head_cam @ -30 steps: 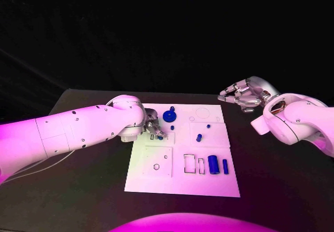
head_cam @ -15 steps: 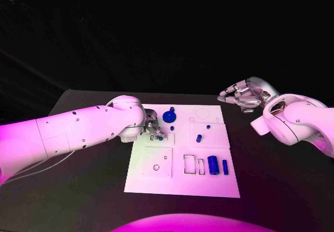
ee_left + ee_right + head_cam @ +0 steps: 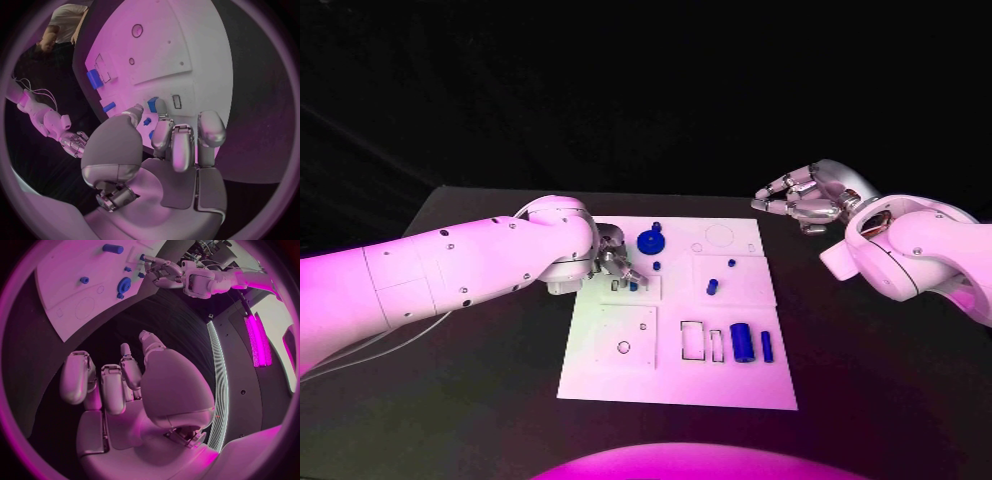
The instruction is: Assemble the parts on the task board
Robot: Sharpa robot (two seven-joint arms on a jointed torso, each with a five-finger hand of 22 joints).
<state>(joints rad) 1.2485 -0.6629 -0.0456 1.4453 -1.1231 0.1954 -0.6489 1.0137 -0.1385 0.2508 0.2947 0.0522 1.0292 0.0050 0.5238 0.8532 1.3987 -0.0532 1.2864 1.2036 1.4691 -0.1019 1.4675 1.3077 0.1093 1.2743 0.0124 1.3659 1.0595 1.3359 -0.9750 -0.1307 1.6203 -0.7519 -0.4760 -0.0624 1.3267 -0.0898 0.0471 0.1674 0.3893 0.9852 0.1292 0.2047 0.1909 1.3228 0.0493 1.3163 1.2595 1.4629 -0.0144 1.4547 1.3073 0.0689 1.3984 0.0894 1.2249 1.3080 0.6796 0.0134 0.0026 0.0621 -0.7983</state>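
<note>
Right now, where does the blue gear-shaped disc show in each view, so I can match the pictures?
Head view: the disc stands on the board's far left part, just beyond the left hand.
Left wrist view: I cannot pick it out; the fingers cover that part.
Right wrist view: near the board's edge, beside the left hand.
Shared landmark: the left hand.

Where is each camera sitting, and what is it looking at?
Head view: sits on the robot's head, looks down at the white rectangular task board on the black table; both white arms show.
Left wrist view: sits behind the silver left hand, looks past its fingers at the board and small blue parts.
Right wrist view: sits behind the silver right hand, which hangs beside the board, holding nothing.
Shared: both wrist views show the board and the opposite hand.
</note>
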